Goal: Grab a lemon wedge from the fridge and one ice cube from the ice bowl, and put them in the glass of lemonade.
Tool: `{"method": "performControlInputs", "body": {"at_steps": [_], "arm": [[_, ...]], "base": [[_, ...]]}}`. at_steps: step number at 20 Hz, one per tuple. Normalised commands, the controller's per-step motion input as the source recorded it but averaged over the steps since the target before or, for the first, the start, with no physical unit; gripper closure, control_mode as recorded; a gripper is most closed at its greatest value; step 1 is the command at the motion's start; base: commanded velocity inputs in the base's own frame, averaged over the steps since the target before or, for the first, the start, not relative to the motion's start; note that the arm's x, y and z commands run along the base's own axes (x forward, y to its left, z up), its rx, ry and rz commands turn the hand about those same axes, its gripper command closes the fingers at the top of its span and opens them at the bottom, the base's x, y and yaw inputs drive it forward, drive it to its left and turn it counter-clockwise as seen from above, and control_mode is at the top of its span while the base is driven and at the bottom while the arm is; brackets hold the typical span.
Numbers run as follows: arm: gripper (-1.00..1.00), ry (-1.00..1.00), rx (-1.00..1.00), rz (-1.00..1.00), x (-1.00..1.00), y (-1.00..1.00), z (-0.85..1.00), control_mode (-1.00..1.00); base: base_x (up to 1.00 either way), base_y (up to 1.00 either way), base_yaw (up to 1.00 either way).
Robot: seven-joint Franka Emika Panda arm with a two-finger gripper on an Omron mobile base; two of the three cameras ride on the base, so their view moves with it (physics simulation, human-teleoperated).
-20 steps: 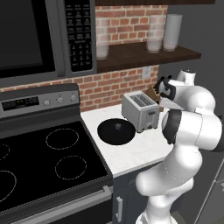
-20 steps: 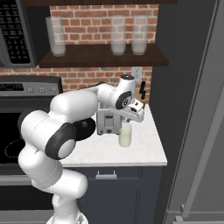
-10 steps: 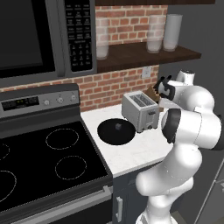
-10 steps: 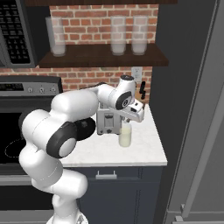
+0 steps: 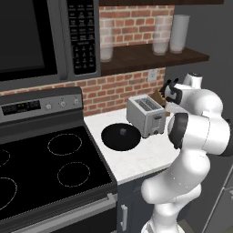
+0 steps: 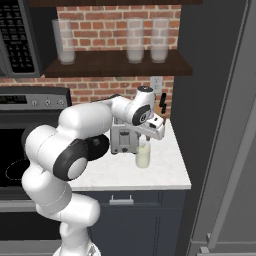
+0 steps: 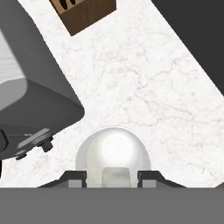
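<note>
Hovering gripper directly above glass of lemonade

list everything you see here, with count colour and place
glass of lemonade: 1, clear with pale yellowish liquid, on the counter right of the toaster, directly under the gripper
ice cubes: 2, pale, one inside the glass below the open fingers, one in the ice bowl
ice bowl: 1, black, on the counter left of the toaster
toaster: 1, silver grey, at the back of the counter
knife block: 1, brown wood, in the back corner of the counter
frosted glasses: 3, pale grey, on the dark wood shelf
counter: 1, white marble, between stove and fridge
stove: 1, black top, left of the counter
microwave: 1, dark, above the stove
fridge: 1, dark grey, right of the counter
gripper: 1, dark fingers, part open over the glass
</note>
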Motion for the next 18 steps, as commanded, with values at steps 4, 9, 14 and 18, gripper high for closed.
{"method": "performControlInputs", "body": {"at_steps": [4,9,14,18], "arm": [[-1.00,0.00,0.00,0.00,0.00,0.00,0.00,-1.00],[-1.00,0.00,0.00,0.00,0.00,0.00,0.00,-1.00],[-1.00,-0.02,0.00,0.00,-0.04,0.00,0.00,-1.00],[-1.00,-0.12,0.02,0.00,-0.11,0.00,0.08,-1.00]], "base": [[0.00,0.00,0.00],[0.00,0.00,0.00],[0.00,0.00,0.00],[0.00,0.00,0.00]]}}
